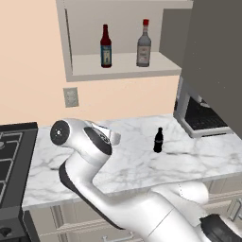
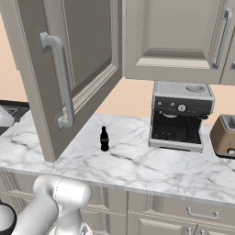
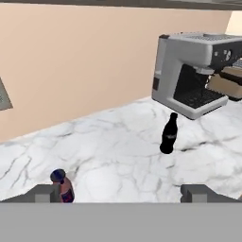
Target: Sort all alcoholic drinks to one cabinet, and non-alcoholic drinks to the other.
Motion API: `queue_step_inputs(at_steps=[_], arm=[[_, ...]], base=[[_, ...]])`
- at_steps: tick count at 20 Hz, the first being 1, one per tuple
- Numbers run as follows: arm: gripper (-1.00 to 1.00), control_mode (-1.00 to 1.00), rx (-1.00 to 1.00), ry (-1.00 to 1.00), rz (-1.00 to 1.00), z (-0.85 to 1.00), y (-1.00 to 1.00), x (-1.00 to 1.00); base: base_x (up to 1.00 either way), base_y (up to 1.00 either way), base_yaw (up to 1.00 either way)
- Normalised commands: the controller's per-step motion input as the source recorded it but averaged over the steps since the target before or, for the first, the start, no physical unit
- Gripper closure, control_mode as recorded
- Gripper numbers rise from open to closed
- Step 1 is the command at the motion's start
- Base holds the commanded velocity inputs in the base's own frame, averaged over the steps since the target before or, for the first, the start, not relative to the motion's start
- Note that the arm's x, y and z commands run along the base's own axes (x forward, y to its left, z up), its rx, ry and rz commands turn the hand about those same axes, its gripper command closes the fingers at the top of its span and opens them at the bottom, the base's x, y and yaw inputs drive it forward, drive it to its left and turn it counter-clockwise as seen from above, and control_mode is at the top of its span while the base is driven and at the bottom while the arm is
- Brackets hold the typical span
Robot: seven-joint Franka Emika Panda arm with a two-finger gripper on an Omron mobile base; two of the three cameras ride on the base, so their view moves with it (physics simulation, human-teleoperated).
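On the white marble desk [image 1: 132,165] the small black cola bottle with a dark label band [image 1: 158,140] stood upright near the middle, its long axis vertical and its cap pointing straight up, well apart from the grey espresso machine [image 2: 180,114] to its right. Nearer the hand, in the hand view, the short purple-pink container with a blue top [image 3: 62,186] also stood upright on the desk, just beside one of the fingers [image 3: 45,193]. Both tall bottles, the dark brown-red one with a blue label [image 1: 106,47] and the clear-grey glass one with a red cap and pale label [image 1: 143,44], stood upright and apart on the pale shelf of the open beige-grey wall cabinet [image 1: 71,52]. The gripper [image 3: 124,194] hovered low over the desk with its fingers spread wide and nothing between them. The beige cabinet door with the long grey bar handle [image 2: 59,78] hung open above the desk. As a judgement, the cola bottle would be light, rigid and smooth-sided, hence liable to slip or tip if pushed at the neck; the body at the label band offers the broadest, most stable hold, taken from the side with the fingers level. The short container looks squat and stable, and would best be gripped around its mid-body.
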Motion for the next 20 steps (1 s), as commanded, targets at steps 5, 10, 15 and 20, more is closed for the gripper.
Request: queue_step_inputs(at_steps=[5,10,15,20], arm=[[-1.00,-1.00,0.02,0.11,-0.12,-0.28,0.02,0.25],[-1.00,-1.00,0.03,0.12,-0.06,-0.34,0.00,0.25],[-1.00,-1.00,0.01,0.01,-0.03,-0.35,0.00,0.09],[-1.00,-1.00,0.00,0.00,-0.04,-0.24,0.00,0.01]], base=[[0.00,0.00,0.00],[0.00,0.00,0.00],[0.00,0.00,0.00],[0.00,0.00,0.00]])
